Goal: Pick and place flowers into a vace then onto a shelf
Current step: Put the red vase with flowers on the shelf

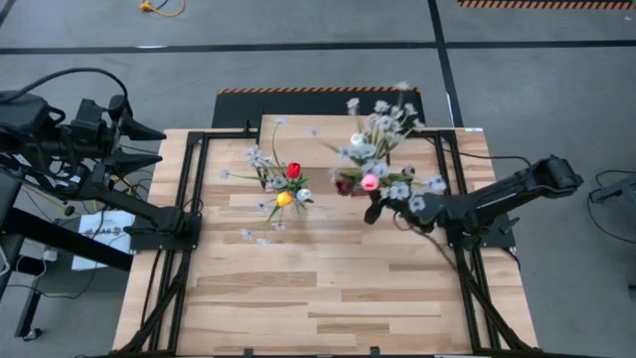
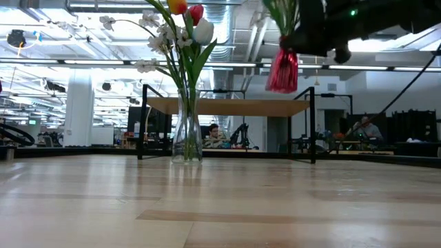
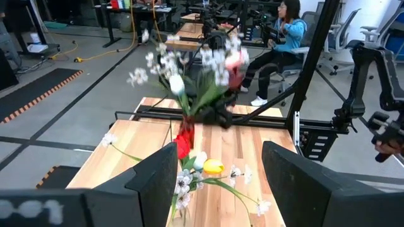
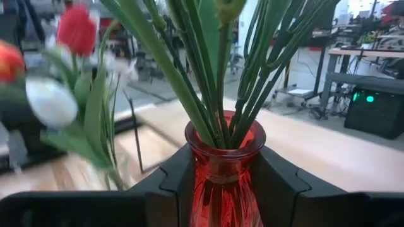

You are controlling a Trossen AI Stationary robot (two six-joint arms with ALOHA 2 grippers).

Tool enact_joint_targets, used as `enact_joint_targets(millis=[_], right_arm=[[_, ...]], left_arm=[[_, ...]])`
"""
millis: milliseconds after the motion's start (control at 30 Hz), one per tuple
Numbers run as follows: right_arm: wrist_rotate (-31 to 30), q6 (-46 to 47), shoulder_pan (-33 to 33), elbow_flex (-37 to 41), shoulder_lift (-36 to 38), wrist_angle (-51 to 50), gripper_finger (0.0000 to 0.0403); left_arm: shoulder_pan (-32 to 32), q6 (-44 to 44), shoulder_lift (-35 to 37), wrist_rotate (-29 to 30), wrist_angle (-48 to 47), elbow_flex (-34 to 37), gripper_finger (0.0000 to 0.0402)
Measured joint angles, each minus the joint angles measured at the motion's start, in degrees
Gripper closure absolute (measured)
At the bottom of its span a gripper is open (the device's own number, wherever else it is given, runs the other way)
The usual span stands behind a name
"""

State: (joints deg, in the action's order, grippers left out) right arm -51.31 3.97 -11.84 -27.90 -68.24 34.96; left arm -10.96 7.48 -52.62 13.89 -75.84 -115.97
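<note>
Flowers point(image 4: 208, 69) in red vase point(image 4: 222, 170), right pincer point(image 4: 221, 180) around it

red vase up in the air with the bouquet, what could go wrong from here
1. The right gripper holds the red vase only at its neck, lifted off the table; a jolt could let it slip or swing.
2. The clear vase of flowers stands close beside its path to the shelf, and the blossoms could snag and tip it.
3. The tall stems make the load top-heavy, so a rough set-down on the shelf could topple it.
</note>
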Motion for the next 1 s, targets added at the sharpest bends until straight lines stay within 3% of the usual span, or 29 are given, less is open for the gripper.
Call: enact_joint_targets(millis=[167,367,567,1000], right_arm=[[0.2,-2.2,1.3,-0.2,5.4,-0.7,0.0284],[1.4,-6.9,5.1,-5.9,7.4,-9.0,0.0284],[9.9,-6.9,12.9,-12.3,7.1,-18.5,0.0284],[26.3,-5.2,33.0,-18.5,7.8,-25.2,0.0284]], left_arm=[[0.0,0.7,0.0,0.0,-0.8,0.0,0.0182],[0.0,0.7,0.0,0.0,-0.8,0.0,0.0182],[0.0,0.9,0.0,0.0,-0.8,0.0,0.0182],[0.0,0.9,0.0,0.0,-0.8,0.0,0.0182]])
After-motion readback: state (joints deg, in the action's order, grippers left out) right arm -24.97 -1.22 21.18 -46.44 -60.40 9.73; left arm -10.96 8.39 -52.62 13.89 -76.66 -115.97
